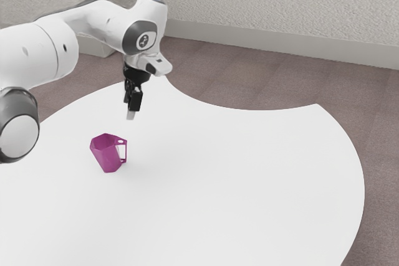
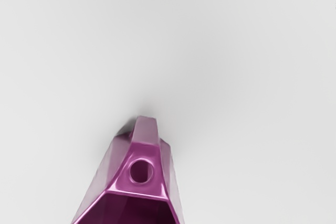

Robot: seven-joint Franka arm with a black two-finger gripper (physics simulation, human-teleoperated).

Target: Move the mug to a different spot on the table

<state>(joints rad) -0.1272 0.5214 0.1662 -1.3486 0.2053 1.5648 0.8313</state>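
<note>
The claw (image 1: 131, 114) hung empty above the white worktop (image 1: 249, 179), its opening impossible to judge, while the purple mug (image 1: 108, 152) stood left of centre in the frame. Rigid, light and probably slick, it looked best gripped across the rim beside its handle (image 1: 124, 149).

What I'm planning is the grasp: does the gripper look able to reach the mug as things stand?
Probably yes: the gripper hangs in the air above and beside the mug, and nothing else stands on the table between them.
</note>
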